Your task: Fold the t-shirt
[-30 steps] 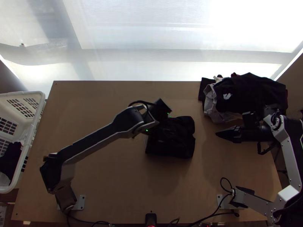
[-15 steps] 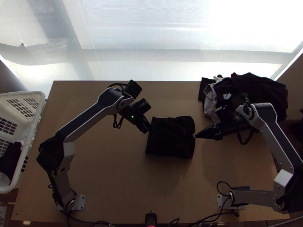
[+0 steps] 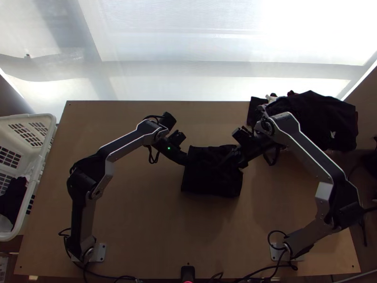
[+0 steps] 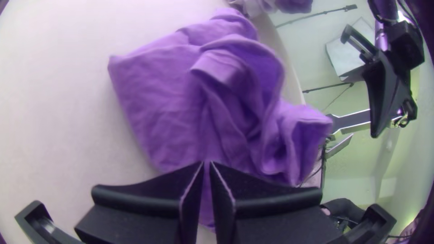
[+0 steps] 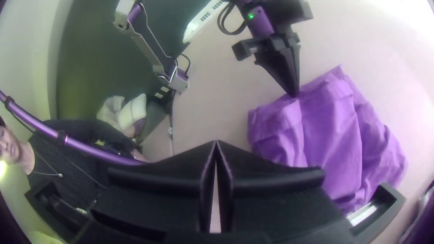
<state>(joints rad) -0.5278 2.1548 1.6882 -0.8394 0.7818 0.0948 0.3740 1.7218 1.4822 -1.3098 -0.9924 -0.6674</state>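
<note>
One t-shirt (image 3: 212,181) lies as a compact, rumpled bundle on your counter (image 3: 141,226). Your left pincer (image 4: 206,164) is at the t-shirt's edge, your right pincer (image 5: 216,142) over it, both pressed together. You're probably tidying late folds; next, straighten and flatten the loose layer.

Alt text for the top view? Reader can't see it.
Dark t-shirt folded into a rough rectangle on a wooden table, left gripper at its left edge, right gripper over its upper right. Clothes pile at upper right; white basket, left.
</note>
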